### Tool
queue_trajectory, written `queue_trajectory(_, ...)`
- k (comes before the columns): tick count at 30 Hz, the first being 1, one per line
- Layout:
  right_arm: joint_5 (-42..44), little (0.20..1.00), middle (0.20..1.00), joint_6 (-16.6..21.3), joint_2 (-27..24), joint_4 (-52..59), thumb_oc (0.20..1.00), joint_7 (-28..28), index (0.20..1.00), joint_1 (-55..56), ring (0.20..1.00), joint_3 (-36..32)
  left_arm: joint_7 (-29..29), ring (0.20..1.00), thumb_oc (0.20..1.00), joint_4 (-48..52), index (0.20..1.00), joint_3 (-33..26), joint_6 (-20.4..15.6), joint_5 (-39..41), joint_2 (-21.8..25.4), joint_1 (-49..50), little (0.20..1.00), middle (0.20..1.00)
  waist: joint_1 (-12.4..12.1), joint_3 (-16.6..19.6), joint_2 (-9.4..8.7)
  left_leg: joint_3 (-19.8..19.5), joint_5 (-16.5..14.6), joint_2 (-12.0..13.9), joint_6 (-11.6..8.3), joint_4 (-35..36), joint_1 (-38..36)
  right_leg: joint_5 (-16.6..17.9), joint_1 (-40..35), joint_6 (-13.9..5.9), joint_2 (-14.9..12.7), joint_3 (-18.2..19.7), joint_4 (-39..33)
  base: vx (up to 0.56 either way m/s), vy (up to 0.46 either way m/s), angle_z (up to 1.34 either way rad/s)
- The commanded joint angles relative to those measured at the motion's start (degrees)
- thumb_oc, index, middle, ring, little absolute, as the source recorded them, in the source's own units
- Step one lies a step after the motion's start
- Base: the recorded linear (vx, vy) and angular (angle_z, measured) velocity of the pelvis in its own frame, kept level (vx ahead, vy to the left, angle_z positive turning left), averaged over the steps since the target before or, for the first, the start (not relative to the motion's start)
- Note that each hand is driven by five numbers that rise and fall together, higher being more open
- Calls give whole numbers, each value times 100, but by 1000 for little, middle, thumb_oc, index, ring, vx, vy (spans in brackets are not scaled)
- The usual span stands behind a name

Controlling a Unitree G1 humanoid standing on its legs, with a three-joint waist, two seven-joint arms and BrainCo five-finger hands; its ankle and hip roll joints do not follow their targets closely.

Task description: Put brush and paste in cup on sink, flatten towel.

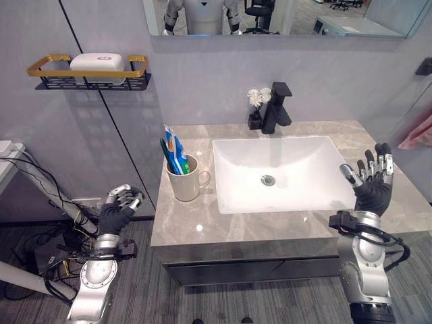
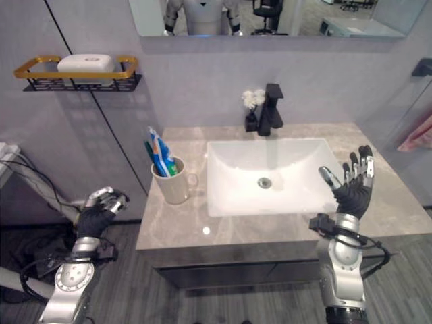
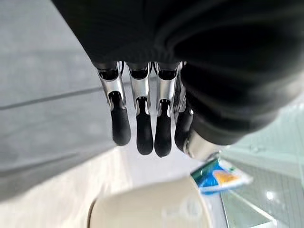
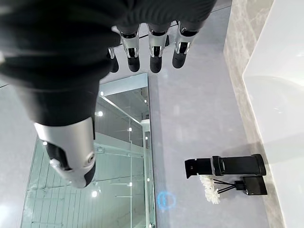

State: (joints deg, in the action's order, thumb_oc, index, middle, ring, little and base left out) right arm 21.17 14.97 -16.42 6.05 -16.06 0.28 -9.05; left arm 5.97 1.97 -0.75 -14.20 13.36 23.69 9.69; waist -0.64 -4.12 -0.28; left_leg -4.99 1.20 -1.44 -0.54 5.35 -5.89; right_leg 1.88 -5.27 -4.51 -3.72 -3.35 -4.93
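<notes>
Fingers of the right hand (image 1: 372,181) are straight and spread, grasping nothing, raised over the counter (image 1: 202,229) to the right of the white sink (image 1: 283,172). Left hand (image 1: 119,209) hangs off the counter's left edge, fingers loosely curled and empty. Cup (image 1: 185,179) stands on the counter just left of the sink; brush (image 1: 165,154) and paste (image 1: 176,151) stand inside it. Pink towel (image 1: 420,131) hangs at far right. Black tap (image 1: 277,106) sits behind the sink
</notes>
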Motion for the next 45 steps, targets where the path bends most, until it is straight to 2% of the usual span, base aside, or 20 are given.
queue_trajectory(1,2,1000,1000,131,-66,115,1000,201,1000,-238,1000,72,-143,200,200,4,200,-73,-133,213,437,-189,200,200,-20,171,-177,125,-910,187,62,-78,-230,-544,-39,-318,-310,42,170,21,-1,-9)
queue_trajectory(13,194,1000,1000,83,-64,42,1000,428,1000,-209,1000,131,-263,200,200,-419,200,35,-33,255,428,-360,200,200,94,155,-117,211,-912,192,61,-57,-178,-497,40,-326,-281,153,101,19,7,-7)
queue_trajectory(33,382,1000,1000,71,-38,-1,1000,547,1000,-71,1000,152,-336,200,200,-848,200,522,57,215,245,-903,200,200,355,127,-142,429,-965,244,65,-38,-167,-442,185,-345,-236,370,23,17,6,-9)
queue_trajectory(45,411,1000,1000,59,-33,26,1000,587,1000,-49,1000,150,-268,200,200,-943,200,482,67,232,204,-1008,200,200,395,131,-182,509,-995,266,69,-43,-189,-445,219,-344,-204,449,18,22,8,-5)
